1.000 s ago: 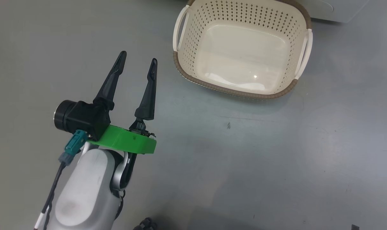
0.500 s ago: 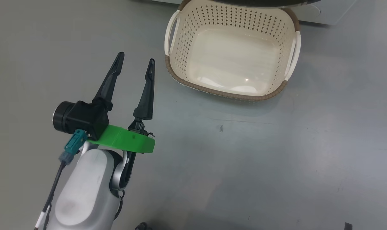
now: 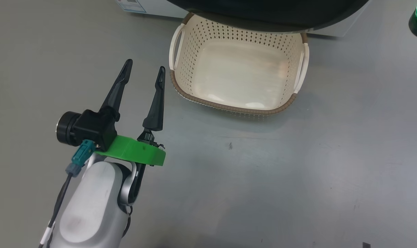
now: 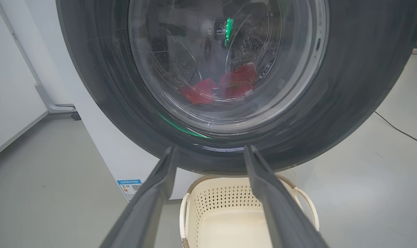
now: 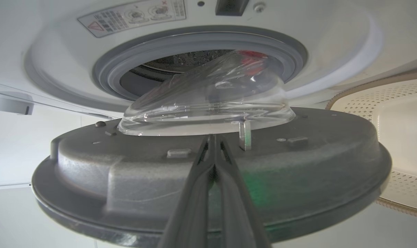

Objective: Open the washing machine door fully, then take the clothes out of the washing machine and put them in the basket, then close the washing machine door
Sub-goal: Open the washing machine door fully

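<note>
Grey floor (image 3: 298,172) fronts the white washing machine (image 4: 101,151), its black-rimmed door (image 5: 132,179) only part-way open over the cream basket (image 3: 229,108), red clothes (image 4: 236,82) lying in the drum. Right claw (image 5: 212,143), pinched shut and empty, points at the door's inner face; left claw (image 3: 145,66) hangs spread wide, holding nothing, near the basket. Door-opening looks the step in hand: next, the door must swing fully aside before any reach inside.

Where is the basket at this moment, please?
In the head view the basket sits on the grey floor at upper centre, just right of the left gripper, its far edge under the washing machine door.
</note>
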Controlling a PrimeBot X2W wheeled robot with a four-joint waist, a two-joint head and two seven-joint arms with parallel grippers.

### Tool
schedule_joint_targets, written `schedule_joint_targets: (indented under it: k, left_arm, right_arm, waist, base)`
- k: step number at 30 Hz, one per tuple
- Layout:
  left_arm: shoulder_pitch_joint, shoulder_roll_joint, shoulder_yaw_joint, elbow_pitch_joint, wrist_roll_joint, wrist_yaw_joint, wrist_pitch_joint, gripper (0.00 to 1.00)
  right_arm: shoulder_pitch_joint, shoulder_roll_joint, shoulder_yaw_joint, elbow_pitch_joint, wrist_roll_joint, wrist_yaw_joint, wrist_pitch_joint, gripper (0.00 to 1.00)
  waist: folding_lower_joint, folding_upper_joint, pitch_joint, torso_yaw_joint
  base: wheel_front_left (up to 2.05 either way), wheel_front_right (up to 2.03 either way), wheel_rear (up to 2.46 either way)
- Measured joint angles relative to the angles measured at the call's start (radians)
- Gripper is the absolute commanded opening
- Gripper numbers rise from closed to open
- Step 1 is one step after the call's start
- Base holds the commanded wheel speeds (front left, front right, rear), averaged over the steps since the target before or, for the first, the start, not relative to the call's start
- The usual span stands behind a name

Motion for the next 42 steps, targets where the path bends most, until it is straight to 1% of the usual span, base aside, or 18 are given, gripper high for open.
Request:
schedule_joint_targets:
  k: [6, 12, 17, 25, 37, 42]
  left_arm:
    - [0.002, 0.000, 0.000, 0.016, 0.010, 0.000, 0.000, 1.00]
    - [0.008, 0.000, -0.001, 0.028, 0.017, -0.004, 0.000, 1.00]
    - [0.034, 0.000, -0.003, 0.045, 0.017, -0.005, 0.000, 1.00]
    - [0.072, 0.001, -0.002, 0.059, 0.017, -0.005, 0.000, 1.00]
    - [0.112, 0.001, -0.001, 0.079, 0.018, -0.006, 0.000, 1.00]
    - [0.129, 0.001, -0.002, 0.085, 0.018, -0.006, 0.000, 1.00]
  right_arm:
    - [0.047, 0.022, 0.006, 0.001, 0.010, 0.023, 0.023, 0.00]
    - [0.101, 0.044, 0.016, 0.003, 0.022, 0.055, 0.043, 0.00]
    - [0.149, 0.064, 0.033, 0.006, 0.029, 0.072, 0.069, 0.00]
    - [0.224, 0.105, 0.051, 0.007, 0.045, 0.089, 0.093, 0.00]
    - [0.330, 0.159, 0.085, -0.005, 0.063, 0.106, 0.131, 0.00]
    - [0.371, 0.180, 0.107, -0.018, 0.065, 0.107, 0.146, 0.00]
  waist:
    - [0.0000, 0.0000, -0.028, -0.009]
    - [0.0000, 0.0000, -0.063, -0.012]
    - [0.0000, 0.0000, -0.098, -0.011]
    - [0.0000, 0.0000, -0.158, -0.006]
    - [0.0000, 0.0000, -0.233, 0.008]
    - [0.0000, 0.0000, -0.258, 0.023]
  base:
    - [0.00, 0.00, 0.00]
    - [0.00, 0.00, 0.00]
    - [0.00, 0.00, 0.00]
    - [0.00, 0.00, 0.00]
    - [0.00, 0.00, 0.00]
    - [0.00, 0.00, 0.00]
